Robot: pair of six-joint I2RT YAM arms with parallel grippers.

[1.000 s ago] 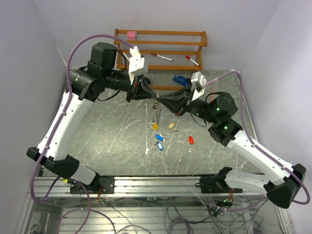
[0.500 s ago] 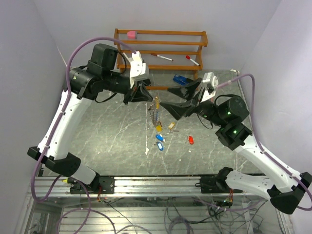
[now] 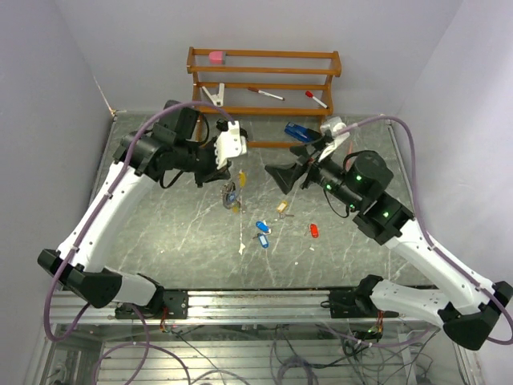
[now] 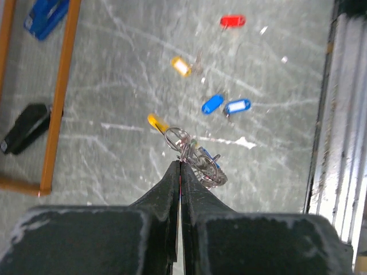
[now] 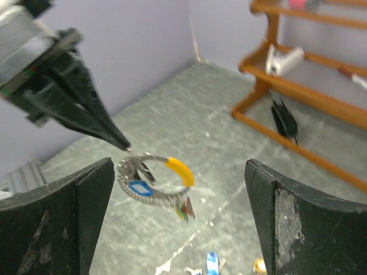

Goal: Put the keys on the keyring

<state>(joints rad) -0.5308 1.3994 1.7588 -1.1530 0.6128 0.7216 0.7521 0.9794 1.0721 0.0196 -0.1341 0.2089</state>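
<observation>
The left tool (image 3: 225, 172) is pinched shut on the keyring (image 4: 194, 156), which hangs from its tips over the bench (image 3: 172, 233) with a yellow-tagged key (image 5: 180, 171) on it. Two blue-tagged keys (image 3: 262, 227) lie loose below, then a tan-tagged key (image 3: 282, 206). The right tool (image 3: 290, 170) gapes wide, facing the ring, and a red-tagged key (image 3: 314, 231) lies near it.

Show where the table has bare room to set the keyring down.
Bare marble: near-left, between the left arm and the blue keys; front-right, past the red key. Crowded: the middle, loose keys beside the keyring in the left claw.
</observation>
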